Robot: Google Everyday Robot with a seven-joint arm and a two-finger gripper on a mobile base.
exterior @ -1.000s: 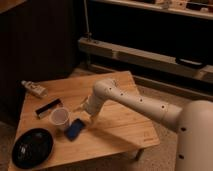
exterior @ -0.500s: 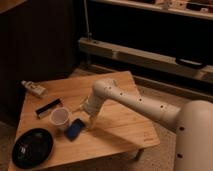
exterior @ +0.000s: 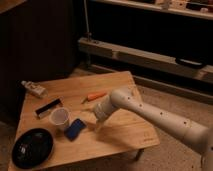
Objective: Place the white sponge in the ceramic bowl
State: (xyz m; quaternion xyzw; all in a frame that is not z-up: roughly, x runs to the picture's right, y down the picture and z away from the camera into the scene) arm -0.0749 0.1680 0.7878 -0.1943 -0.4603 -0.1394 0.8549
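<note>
The ceramic bowl (exterior: 32, 147), black, glossy and shallow, sits at the table's front left corner with nothing in it. A pale oblong item (exterior: 34, 89) lies at the far left corner; I cannot tell whether it is the white sponge. My gripper (exterior: 97, 125) points down at the tabletop near the middle of the table. It is just right of a blue pad (exterior: 75, 129) and well right of the bowl. The white arm (exterior: 145, 114) reaches in from the lower right.
A small translucent cup (exterior: 60, 118) stands between the bowl and the blue pad. A black brush-like bar (exterior: 48, 106) lies behind the cup, and an orange stick (exterior: 94, 96) lies behind the gripper. The wooden table (exterior: 127, 135) ends close to the bowl.
The gripper has drawn slightly to the right, away from the blue pad. The objects on the table have not moved.
</note>
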